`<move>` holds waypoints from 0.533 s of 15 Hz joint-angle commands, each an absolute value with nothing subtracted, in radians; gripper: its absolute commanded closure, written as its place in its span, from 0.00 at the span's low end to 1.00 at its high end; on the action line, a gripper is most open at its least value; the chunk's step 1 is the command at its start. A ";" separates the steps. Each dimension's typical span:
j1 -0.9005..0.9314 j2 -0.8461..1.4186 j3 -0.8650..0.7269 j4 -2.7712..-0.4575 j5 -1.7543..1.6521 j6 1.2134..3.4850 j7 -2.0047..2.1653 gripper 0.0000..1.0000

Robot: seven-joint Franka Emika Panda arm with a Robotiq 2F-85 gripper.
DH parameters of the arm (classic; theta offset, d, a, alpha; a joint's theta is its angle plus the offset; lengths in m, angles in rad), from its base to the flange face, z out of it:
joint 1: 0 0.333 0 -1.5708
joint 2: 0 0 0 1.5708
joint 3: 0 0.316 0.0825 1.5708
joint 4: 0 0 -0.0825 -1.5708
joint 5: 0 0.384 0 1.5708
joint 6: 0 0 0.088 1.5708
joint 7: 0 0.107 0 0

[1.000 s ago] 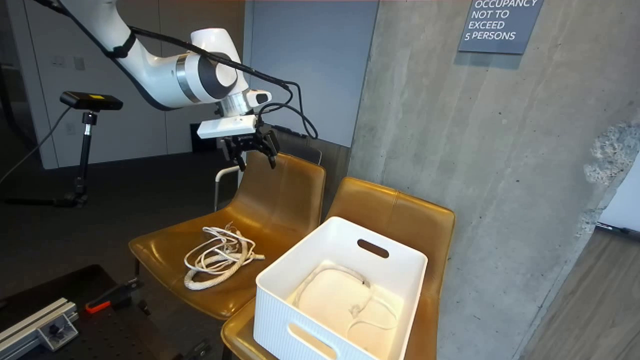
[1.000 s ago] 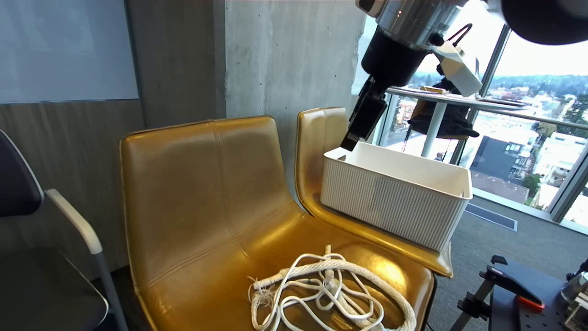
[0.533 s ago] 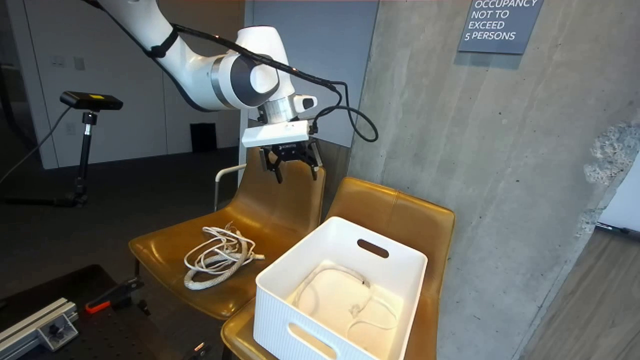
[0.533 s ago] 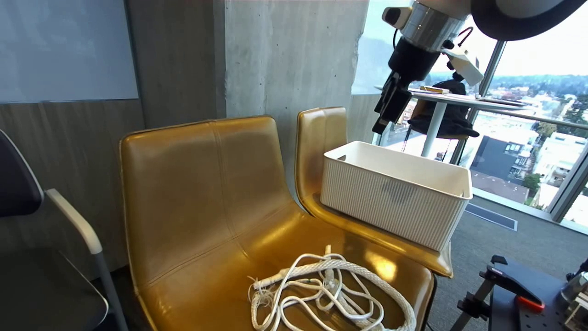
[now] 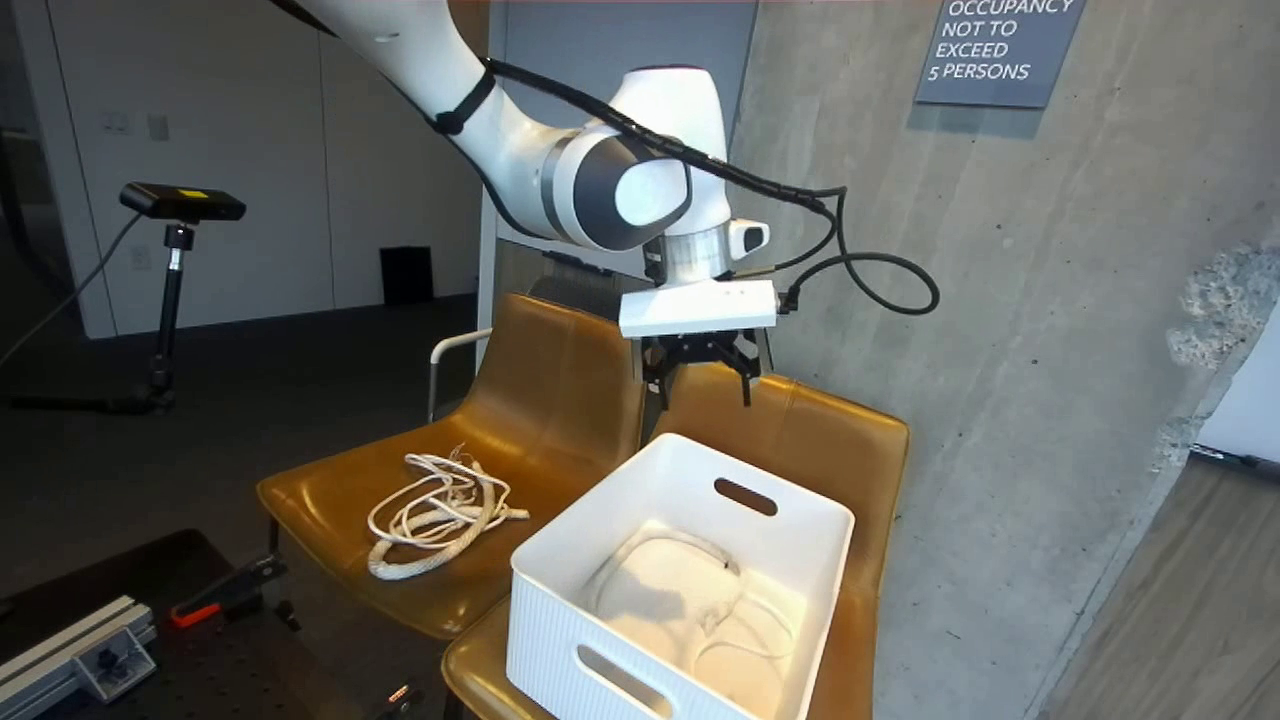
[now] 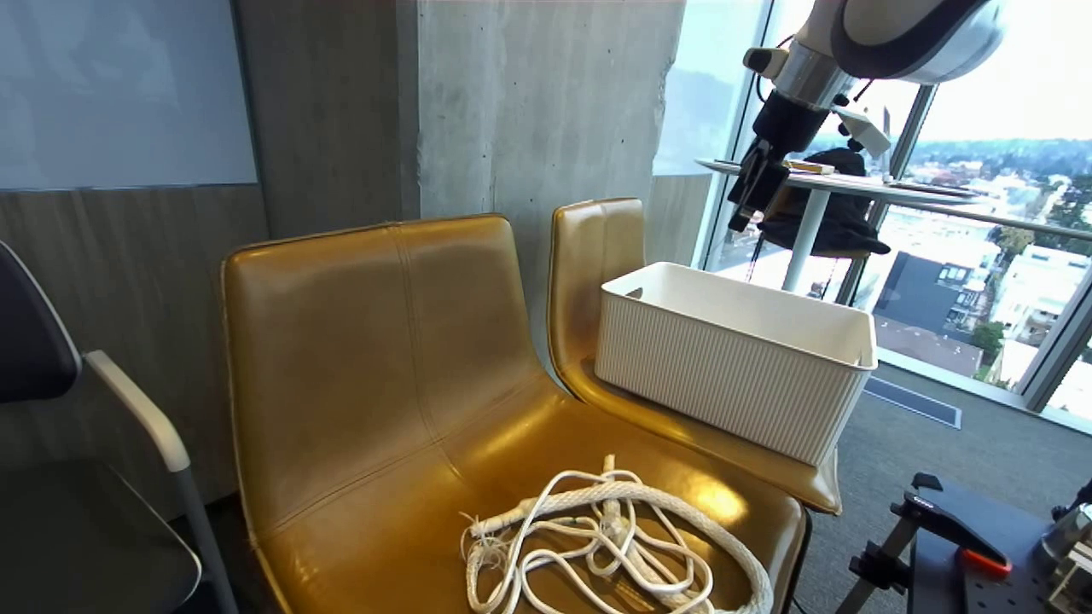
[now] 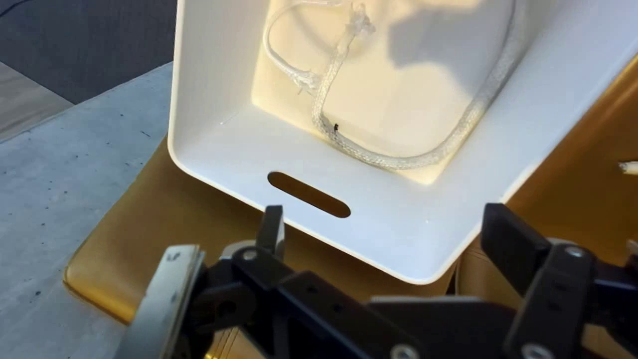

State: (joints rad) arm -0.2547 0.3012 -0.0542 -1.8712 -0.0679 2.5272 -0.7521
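Now the tool, spread wide and empty, has swung toward the white bin, putting the rope inside, at twelve o'clock in the wrist view, seemingly within easier reach.

the white bin is open above, walled all round.

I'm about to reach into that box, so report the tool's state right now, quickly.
Tool: open, its fingers wide apart, holding nothing.
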 commanded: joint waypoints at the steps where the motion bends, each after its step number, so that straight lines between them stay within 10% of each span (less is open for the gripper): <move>1: -0.304 0.440 -0.049 -1.743 -0.014 2.484 -0.846 0.00; 8: -0.369 0.664 -0.017 -1.571 0.004 2.444 -0.867 0.00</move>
State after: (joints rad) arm -0.3460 0.5780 -0.0480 -1.6700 -0.0305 2.4888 -0.8376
